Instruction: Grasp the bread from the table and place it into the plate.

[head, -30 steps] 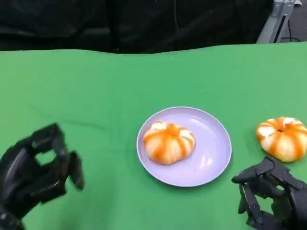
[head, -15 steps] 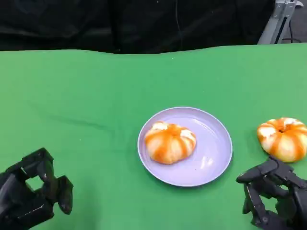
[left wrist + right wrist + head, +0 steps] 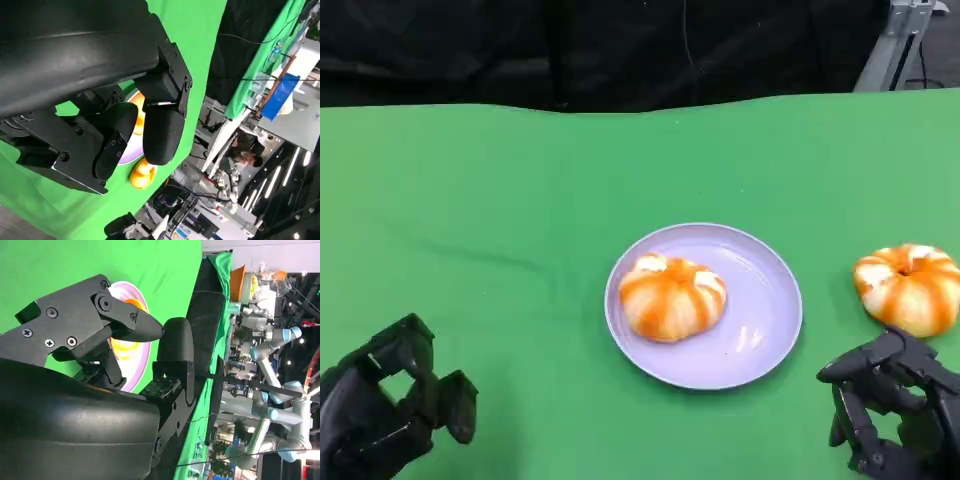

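An orange-and-white striped bread [image 3: 673, 298] lies in the lavender plate [image 3: 765, 300] at the table's middle. A second bread of the same kind [image 3: 908, 288] sits on the green cloth to the plate's right. My right hand [image 3: 895, 420] rests low at the front right, just in front of that second bread, fingers apart and holding nothing. At the front left, my left hand [image 3: 388, 420] hangs well away from the plate, fingers loosely curled with nothing in them. The left wrist view shows the plate edge [image 3: 131, 152] and the second bread [image 3: 142, 175] past its fingers [image 3: 162, 130].
Green cloth [image 3: 520, 200] covers the whole table, with a black curtain behind its far edge. A metal stand [image 3: 900, 40] rises at the back right. The wrist views show lab equipment, robot arms and a person beyond the table.
My left hand has drawn back from the plate toward the front left corner and dropped lower. The right hand has slid slightly rightward. Both breads lie where they were.
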Tool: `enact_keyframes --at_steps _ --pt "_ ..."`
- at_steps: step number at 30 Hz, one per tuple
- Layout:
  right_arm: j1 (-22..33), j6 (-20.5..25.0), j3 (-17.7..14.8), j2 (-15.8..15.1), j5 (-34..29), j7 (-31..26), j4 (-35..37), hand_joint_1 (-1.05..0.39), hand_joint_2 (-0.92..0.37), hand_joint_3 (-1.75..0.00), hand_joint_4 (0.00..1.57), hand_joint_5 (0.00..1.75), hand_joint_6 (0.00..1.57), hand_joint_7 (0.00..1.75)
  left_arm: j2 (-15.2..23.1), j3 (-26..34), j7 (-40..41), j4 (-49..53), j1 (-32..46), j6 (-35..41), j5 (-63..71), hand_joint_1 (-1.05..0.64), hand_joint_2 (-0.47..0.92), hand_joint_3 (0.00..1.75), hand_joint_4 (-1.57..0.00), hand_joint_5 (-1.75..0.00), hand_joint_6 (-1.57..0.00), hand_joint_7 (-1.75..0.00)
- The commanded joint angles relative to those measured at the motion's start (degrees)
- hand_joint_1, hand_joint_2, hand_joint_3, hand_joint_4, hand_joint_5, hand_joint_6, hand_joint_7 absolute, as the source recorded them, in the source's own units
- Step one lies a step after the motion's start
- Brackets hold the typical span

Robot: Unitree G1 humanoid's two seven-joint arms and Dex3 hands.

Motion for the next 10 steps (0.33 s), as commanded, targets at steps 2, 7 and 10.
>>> enact_keyframes --at_steps 2,7,10 --pt "0.9 -0.3 -0.4 -0.5 -0.4 -0.6 -0.8 -0.16 -0.67 -0.97 0.82 1.71 0.78 1.42 0.2 0.5 -0.2 -1.5 0.9 1.9 -1.1 0.0 0.47 1.6 -0.93 -1.75 -0.8 -1.75" --pt "0.8 -0.6 -0.4 -0.3 -0.3 -0.5 -0.5 -0.15 -0.68 -0.96 0.81 1.7 0.79 1.42 0.3 0.6 0.1 -2.1 1.0 2.6 -1.0 0.0 0.5 1.54 -0.93 -1.75 -0.81 -1.72" --pt "0.7 -0.6 -0.4 -0.4 -0.3 -0.5 -0.5 -0.15 -0.68 -0.95 0.82 1.7 0.79 1.41 0.3 0.5 0.1 -2.1 1.0 2.4 -0.8 0.0 0.5 1.54 -0.93 -1.75 -0.81 -1.72"
